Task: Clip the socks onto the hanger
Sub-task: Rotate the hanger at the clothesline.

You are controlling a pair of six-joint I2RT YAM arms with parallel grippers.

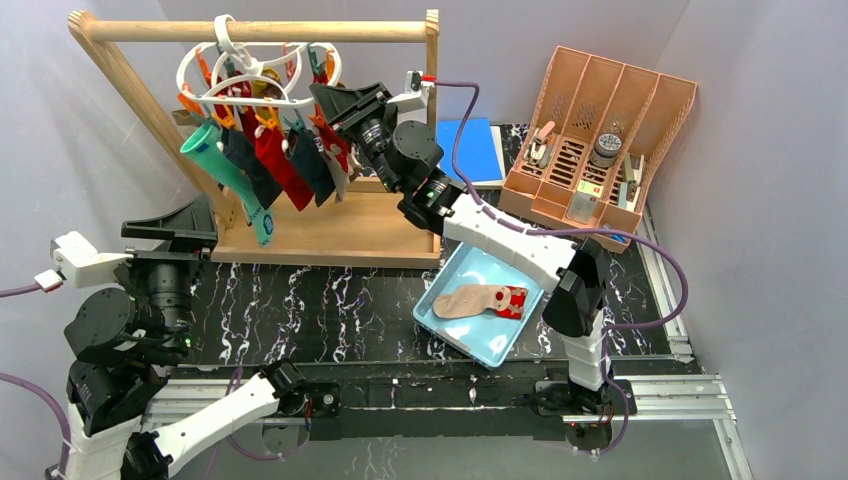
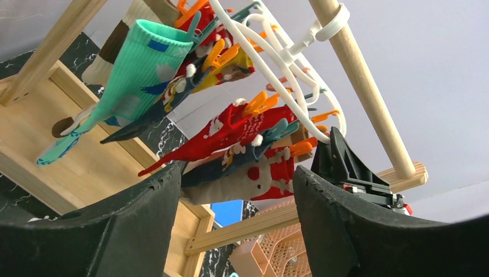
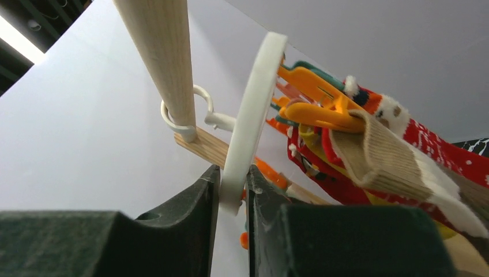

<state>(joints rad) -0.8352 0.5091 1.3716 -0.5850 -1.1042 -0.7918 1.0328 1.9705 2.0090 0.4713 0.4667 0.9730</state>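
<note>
Your right gripper (image 3: 233,173) is pinched onto the white ring of the hanger (image 3: 256,98), one finger on each side of the rim, at the upper middle of the top view. The hanger hooks over the wooden rail frame (image 1: 260,30) at the upper left. Its orange clips (image 3: 317,112) and teal ones hold a row of socks (image 1: 300,165), among them a teal sock (image 1: 215,155), navy ones and a red sock (image 1: 278,160). One tan sock (image 1: 470,300) with a red cuff lies in the light blue tray (image 1: 468,272), right of centre on the black marbled counter (image 1: 330,300). Your left gripper (image 2: 239,179) is spread wide with nothing between its fingers, low at the left of the top view, and its camera looks up at the hanging socks.
</note>
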